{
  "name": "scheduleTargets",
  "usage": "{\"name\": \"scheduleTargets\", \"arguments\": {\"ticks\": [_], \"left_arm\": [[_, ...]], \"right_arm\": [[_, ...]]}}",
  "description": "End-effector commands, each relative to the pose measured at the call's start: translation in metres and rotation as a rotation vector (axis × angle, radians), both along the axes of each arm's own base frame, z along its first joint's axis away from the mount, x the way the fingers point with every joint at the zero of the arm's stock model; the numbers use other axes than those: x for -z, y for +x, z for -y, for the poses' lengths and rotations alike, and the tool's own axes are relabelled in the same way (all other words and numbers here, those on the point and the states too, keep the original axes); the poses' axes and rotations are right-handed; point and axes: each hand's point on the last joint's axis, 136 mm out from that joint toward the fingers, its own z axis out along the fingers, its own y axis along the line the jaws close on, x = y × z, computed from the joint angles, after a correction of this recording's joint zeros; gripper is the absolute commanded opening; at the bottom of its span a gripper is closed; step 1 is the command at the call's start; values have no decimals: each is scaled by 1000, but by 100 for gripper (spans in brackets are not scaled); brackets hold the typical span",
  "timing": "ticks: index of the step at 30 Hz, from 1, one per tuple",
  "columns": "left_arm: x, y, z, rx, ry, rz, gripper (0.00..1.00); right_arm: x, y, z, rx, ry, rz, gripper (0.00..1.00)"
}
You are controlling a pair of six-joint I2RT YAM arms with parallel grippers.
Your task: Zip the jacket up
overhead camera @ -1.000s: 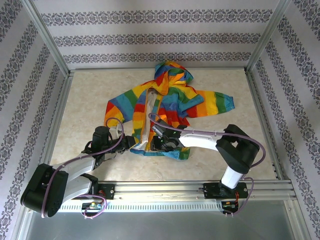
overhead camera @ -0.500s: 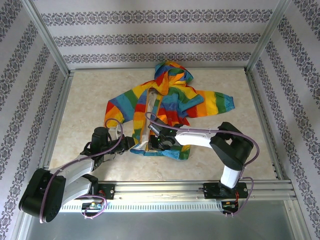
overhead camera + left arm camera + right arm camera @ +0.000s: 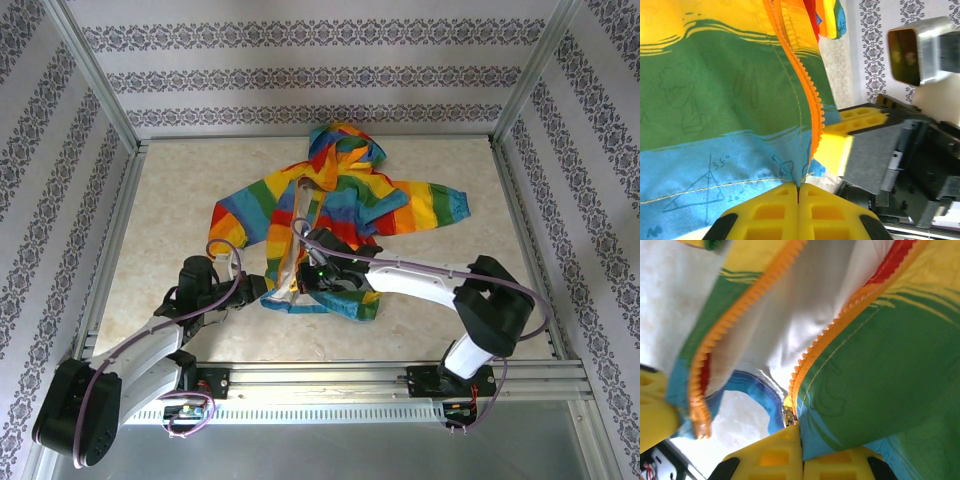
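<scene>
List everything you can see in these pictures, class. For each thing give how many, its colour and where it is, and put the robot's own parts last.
jacket: one, rainbow stripes, spread mid-table, hood toward the far wall.
zipper: one, orange, down the jacket's front, its two rows apart.
table: one, beige marbled, under the jacket.
walls: three, grey-and-white patterned, around the table.
left gripper: one, yellow fingers, shut on the jacket's bottom hem.
right gripper: one, yellow fingers, shut on the hem at the zipper's foot.
</scene>
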Motion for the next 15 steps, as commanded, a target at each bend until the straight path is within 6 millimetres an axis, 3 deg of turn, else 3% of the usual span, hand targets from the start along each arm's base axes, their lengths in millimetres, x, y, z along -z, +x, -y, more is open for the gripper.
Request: {"name": "scheduleTargets", "arguments": {"ticks": [1,8,15], "left_arm": [[-18,5,1,13,-8,88,0],[-40,10,2,10,-30,173,0],[-73,10,9,56,-31,344,0]], "right_arm": [[-13,-5,0,-103,27,111,0],[-41,-6,4,-181,103,238,0],[-64,-7,11,-221,296,307,0]]}}
